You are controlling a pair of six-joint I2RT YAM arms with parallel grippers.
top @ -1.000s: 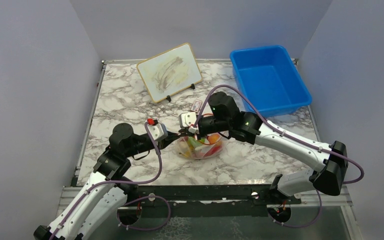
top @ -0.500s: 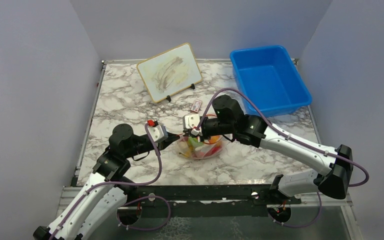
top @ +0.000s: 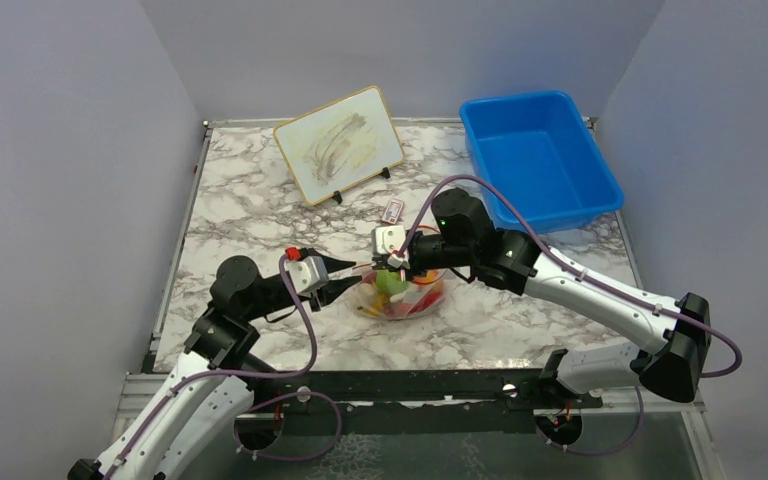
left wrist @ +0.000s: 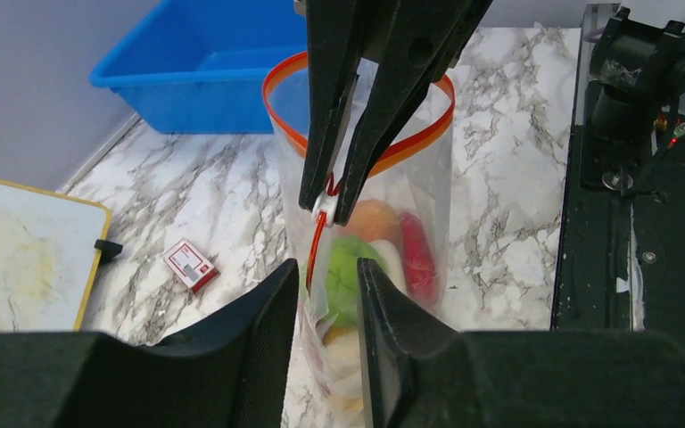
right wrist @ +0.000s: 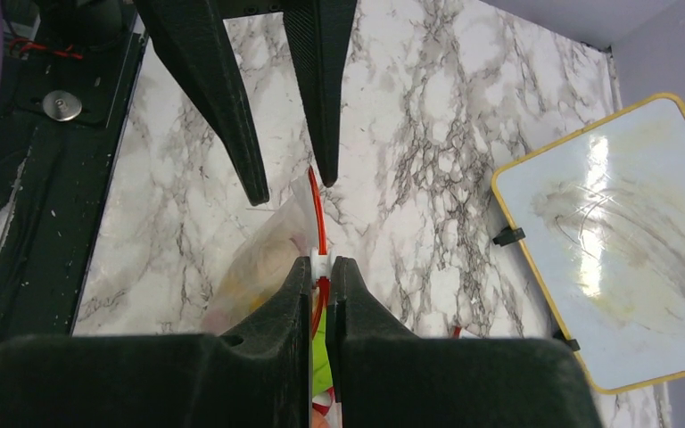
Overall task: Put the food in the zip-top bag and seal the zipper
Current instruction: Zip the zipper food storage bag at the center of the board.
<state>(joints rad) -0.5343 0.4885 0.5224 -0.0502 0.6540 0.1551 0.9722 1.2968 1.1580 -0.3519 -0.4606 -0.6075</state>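
The right tool (right wrist: 321, 267) is pressing its fingers together on the small white slider (left wrist: 325, 207) of the thin red-orange zipper strip (left wrist: 410, 143). In doing so it is holding up one end of the mouth of the clear crinkly plastic zip-top bag (top: 405, 295). The left tool (left wrist: 328, 272) is facing it with fingers spread, gripping nothing.

The top camera is showing the bag resting on the marbled desk (top: 260, 200), under the right tool and just ahead of the left one, with its contents only a blur of colour. The left wrist camera is making them out: a green round toy fruit (left wrist: 348, 267), a peach-coloured toy fruit (left wrist: 376, 218) and a red toy piece (left wrist: 417, 254), all below the right tool's tips. It is also showing the strip looping open behind that tool. The right wrist camera is showing the strip's end reaching toward the left tool's fingertips; whether they are touching cannot be told.
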